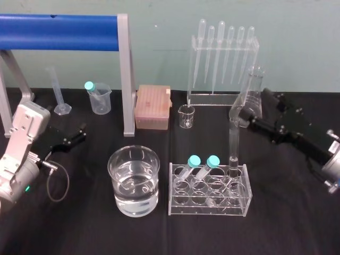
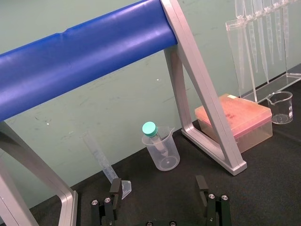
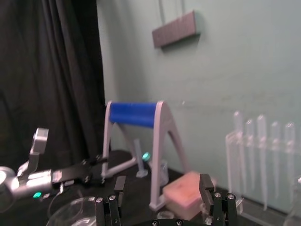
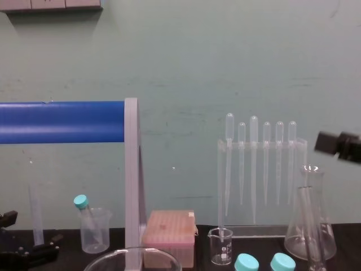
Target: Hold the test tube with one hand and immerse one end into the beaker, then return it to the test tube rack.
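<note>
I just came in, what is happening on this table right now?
The right gripper is open beside the top of the test tube, which stands upright at the right end of the rack. Nothing is held. The beaker of clear liquid sits left of it. The left gripper is parked, open, at the table's far left.

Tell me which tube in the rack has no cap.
The tall clear test tube standing upright at the far right corner of the rack; the two teal-capped tubes lean.
</note>
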Action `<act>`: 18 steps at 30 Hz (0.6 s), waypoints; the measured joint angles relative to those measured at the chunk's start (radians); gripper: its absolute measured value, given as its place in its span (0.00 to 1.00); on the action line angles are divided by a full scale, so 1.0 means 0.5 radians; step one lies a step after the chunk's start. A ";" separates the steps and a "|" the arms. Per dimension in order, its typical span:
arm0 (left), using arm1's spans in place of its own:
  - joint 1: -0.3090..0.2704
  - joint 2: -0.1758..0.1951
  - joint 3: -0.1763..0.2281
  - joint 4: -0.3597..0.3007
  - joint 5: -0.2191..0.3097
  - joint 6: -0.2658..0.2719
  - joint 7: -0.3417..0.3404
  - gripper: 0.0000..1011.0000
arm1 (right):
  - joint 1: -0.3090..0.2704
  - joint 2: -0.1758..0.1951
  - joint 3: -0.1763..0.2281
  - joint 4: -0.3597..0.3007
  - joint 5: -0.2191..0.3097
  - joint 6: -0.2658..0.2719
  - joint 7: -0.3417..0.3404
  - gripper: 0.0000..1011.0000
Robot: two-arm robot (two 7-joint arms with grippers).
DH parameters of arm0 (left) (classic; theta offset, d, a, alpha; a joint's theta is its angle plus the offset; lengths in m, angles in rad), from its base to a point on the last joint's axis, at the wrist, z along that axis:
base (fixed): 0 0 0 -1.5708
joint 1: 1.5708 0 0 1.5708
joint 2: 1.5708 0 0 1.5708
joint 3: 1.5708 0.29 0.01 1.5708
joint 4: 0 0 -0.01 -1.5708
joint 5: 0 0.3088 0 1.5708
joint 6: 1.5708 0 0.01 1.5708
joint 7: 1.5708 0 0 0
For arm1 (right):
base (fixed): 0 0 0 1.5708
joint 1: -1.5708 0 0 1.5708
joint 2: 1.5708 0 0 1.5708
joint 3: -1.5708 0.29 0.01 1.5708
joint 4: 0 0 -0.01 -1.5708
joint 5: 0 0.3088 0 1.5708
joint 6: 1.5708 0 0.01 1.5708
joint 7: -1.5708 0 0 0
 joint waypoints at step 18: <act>0.000 0.000 0.000 0.000 0.000 0.000 0.000 0.99 | 0.118 -0.039 -0.193 0.148 -0.133 0.204 -0.081 0.99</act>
